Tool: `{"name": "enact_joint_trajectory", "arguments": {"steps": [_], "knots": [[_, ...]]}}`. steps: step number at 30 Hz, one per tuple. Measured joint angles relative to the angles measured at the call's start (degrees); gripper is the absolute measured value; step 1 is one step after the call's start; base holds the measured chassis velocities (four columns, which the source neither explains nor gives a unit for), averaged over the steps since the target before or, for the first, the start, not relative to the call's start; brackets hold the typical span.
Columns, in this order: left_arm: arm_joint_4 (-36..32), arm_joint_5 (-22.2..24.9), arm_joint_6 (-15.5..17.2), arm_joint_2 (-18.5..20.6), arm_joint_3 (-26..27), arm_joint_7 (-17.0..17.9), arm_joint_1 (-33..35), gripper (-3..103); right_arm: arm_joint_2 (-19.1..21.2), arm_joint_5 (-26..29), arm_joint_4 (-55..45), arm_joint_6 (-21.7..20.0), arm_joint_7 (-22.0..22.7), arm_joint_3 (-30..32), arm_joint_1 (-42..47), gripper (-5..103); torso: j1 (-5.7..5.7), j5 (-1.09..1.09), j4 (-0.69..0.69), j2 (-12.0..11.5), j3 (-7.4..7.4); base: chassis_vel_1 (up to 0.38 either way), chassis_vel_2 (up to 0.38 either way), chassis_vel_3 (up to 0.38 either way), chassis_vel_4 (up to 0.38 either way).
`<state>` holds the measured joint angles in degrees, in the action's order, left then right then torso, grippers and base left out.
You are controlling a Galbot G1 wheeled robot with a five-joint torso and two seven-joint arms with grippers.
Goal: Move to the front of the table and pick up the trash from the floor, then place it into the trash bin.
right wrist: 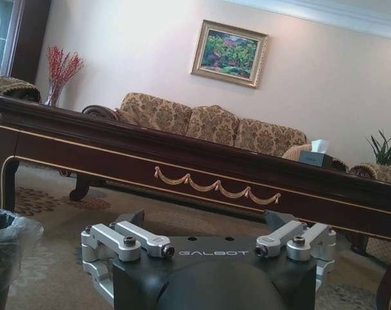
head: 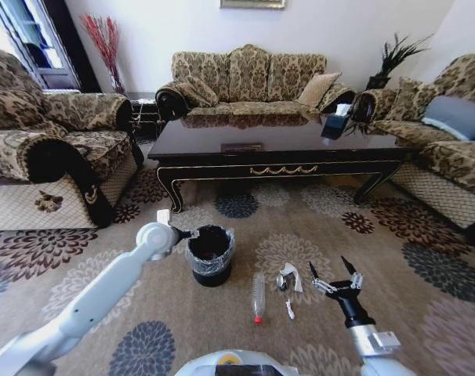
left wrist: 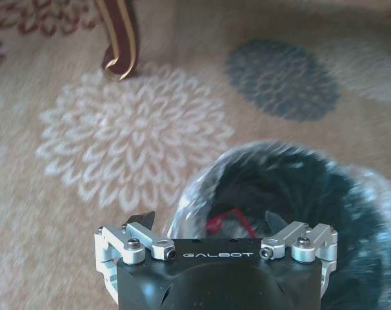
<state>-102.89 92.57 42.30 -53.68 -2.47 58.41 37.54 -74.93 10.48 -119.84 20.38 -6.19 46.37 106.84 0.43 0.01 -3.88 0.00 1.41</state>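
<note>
The robot faces the table (head: 277,160). The left gripper (left wrist: 208,223), fingers spread, hovers over the trash bin (head: 210,254), something red inside. Bottle (head: 258,298), crumpled paper (head: 288,276) and scrap (head: 290,310) remain on the carpet beside the released right gripper (head: 334,276).

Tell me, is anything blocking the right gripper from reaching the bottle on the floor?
Nothing solid. The right gripper, jaws open, sits beside the crumpled paper, which lies between it and the bottle on the carpet.

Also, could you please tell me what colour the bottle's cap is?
Red. The cap on the clear bottle shows best in the head view.
</note>
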Motion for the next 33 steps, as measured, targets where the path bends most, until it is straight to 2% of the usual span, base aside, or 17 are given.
{"name": "enact_joint_trajectory", "arguments": {"steps": [4,13,21,23,24,25,27,28,32,33], "knots": [[2.26,0.8,-0.04,-1.02,0.65,1.43,0.65,97,-0.01,0.02,0.25,0.0,0.02,-0.01,-0.03,100,0.0,0.0,0.02,0.0,0.0,0.0,0.0,0.0,0.0],[9.52,1.91,-0.09,-6.89,2.09,3.96,0.03,96,0.24,-0.17,0.74,-0.52,0.45,-1.12,-0.85,100,-0.01,0.0,0.0,0.0,0.0,0.0,0.0,0.0,0.0],[14.18,2.04,-0.14,-10.52,2.4,5.46,-1.48,89,-0.09,-0.59,1.32,-0.46,0.47,-1.18,-0.7,100,-0.01,0.0,0.01,0.0,0.0,0.0,0.0,0.0,0.0],[14.58,2.0,-0.14,-10.91,2.39,5.98,-1.63,86,-0.05,-0.52,1.35,-0.45,0.47,-1.04,-0.69,100,-0.01,0.0,0.01,0.0,0.0,0.0,0.0,0.0,0.0],[14.99,1.96,-0.15,-11.43,2.38,6.68,-1.79,81,-0.03,-0.48,1.37,-0.44,0.47,-0.97,-0.7,100,-0.01,0.0,0.01,0.0,0.0,0.0,0.0,0.0,0.0],[15.18,1.96,-0.15,-11.66,2.38,6.92,-1.84,81,-0.03,-0.46,1.38,-0.44,0.47,-0.95,-0.7,100,-0.01,0.0,0.01,0.0,0.0,0.0,0.0,0.0,0.0],[15.71,1.89,-0.16,-12.6,2.37,7.62,-1.89,70,-0.12,-0.45,1.39,-0.44,0.47,-0.95,-0.71,100,-0.01,0.0,0.01,0.0,0.0,0.0,0.0,0.0,0.0],[15.71,1.89,-0.16,-12.6,2.37,7.62,-1.89,70,-0.12,-0.45,1.39,-0.44,0.47,-0.95,-0.71,100,-0.01,0.0,0.01,0.0,0.0,0.0,0.0,0.0,0.0],[15.62,1.85,-0.16,-12.73,2.3,7.79,-1.3,48,-0.21,-0.47,1.44,-0.4,0.51,-0.78,-0.84,100,-0.01,0.0,0.01,0.0,0.0,0.0,0.0,0.0,0.0],[15.62,1.85,-0.16,-12.73,2.3,7.79,-1.3,48,-0.21,-0.47,1.44,-0.4,0.51,-0.78,-0.84,100,-0.01,0.0,0.01,0.0,0.0,0.0,0.0,0.0,0.0]]}}
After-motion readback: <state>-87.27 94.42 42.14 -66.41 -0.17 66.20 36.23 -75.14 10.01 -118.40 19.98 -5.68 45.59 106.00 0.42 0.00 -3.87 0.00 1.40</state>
